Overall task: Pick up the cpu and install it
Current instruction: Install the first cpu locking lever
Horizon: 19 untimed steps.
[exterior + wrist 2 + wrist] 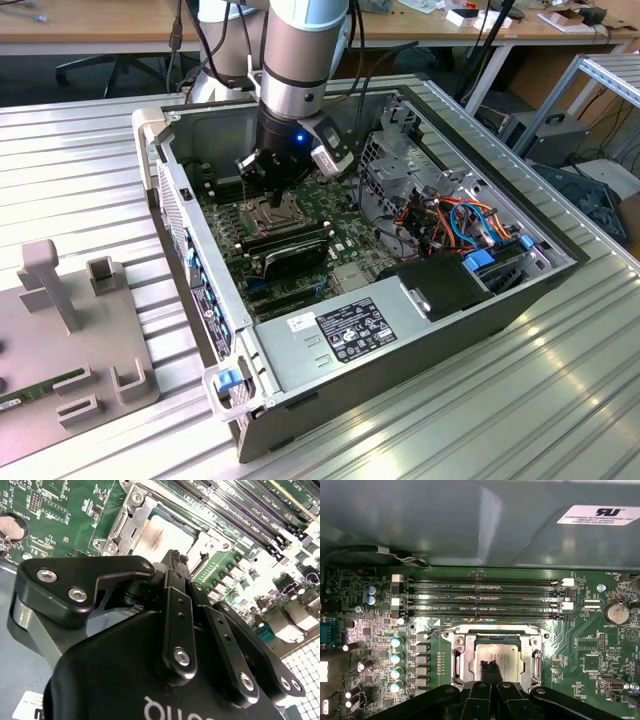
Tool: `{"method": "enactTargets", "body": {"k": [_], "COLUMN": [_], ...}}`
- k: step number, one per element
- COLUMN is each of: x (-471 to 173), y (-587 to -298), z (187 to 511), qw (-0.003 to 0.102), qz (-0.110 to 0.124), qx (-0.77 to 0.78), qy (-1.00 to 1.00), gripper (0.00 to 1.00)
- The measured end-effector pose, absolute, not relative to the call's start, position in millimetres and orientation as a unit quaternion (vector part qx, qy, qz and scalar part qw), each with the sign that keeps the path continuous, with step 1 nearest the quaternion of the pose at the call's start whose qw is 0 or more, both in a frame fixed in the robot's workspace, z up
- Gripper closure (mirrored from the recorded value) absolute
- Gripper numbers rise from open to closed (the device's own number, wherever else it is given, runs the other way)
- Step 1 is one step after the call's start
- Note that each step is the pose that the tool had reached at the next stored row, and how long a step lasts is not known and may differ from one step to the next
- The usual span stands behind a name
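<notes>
Now black end effector (490, 666) fingers together over flat silver-grey square cpu (502, 656) in socket (459, 656).

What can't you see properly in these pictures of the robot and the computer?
- Whether the cpu sits fully flat in the socket: in the first wrist view the claw covers its near edge.
- In the second wrist view the claw's black body covers part of the cpu.
- In the exterior view the arm hides part of the socket.

White label (598, 515) on grey housing (470, 525) — print too small to read
</notes>
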State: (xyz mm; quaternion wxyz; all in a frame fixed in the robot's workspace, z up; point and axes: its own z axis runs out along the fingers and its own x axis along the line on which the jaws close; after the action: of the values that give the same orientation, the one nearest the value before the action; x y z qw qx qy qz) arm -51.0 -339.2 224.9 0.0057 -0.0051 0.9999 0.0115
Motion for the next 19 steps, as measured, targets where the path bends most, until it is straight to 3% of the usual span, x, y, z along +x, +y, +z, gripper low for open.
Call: {"method": "enactTargets", "body": {"k": [10,19], "x": [-59,-59], "y": [-339,-339], "z": [226,248], "qw": [0.007,0.010], "qz": [0.011,0.011], "qx": [-0.005,-0.005], "qy": [1.000,1.000], "gripper": [0.89,0.89]}}
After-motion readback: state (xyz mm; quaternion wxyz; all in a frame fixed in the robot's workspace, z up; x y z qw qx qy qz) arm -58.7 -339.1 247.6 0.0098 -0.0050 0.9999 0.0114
